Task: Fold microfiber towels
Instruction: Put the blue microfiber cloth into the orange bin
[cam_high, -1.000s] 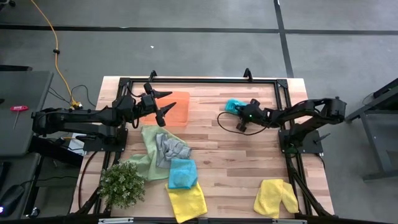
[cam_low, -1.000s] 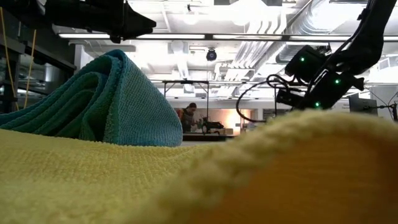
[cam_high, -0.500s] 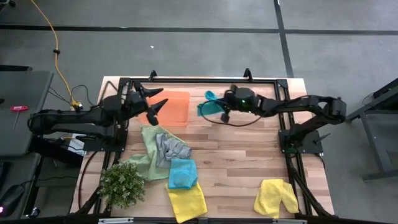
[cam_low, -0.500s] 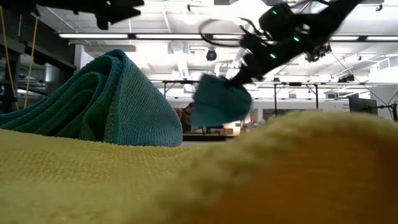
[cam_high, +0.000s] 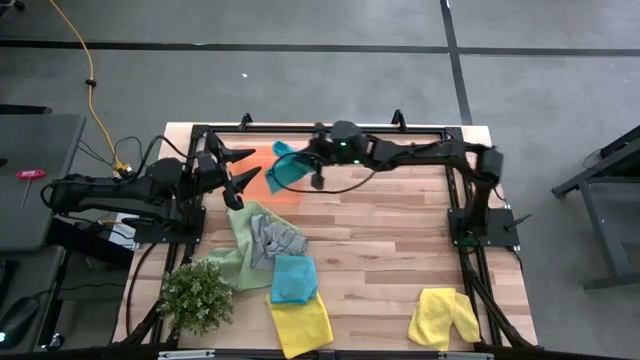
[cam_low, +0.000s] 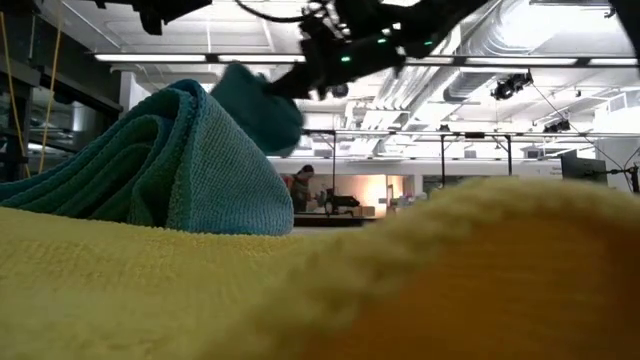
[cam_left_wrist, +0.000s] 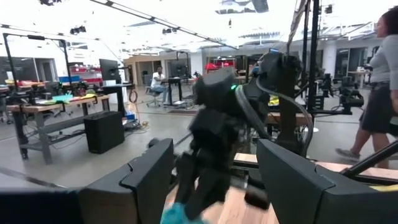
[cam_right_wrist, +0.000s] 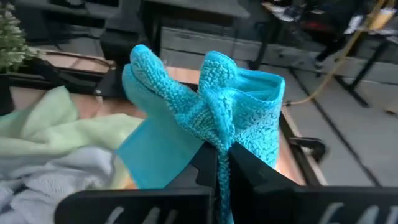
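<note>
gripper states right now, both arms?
Left gripper: open, holding nothing, beside the orange tray.
Right gripper: shut on a teal towel, carried above the tray.

My two arms reach toward each other.
My right gripper (cam_high: 303, 164) is pinched tight; my left gripper (cam_high: 243, 166) has fingers spread wide.

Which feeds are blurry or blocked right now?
Low view: yellow towel fills the foreground out of focus, carried teal towel smeared by motion. Left wrist view: right arm motion-blurred. Right wrist view: towel sharp, background soft. High view: evenly lit, clear.
</note>
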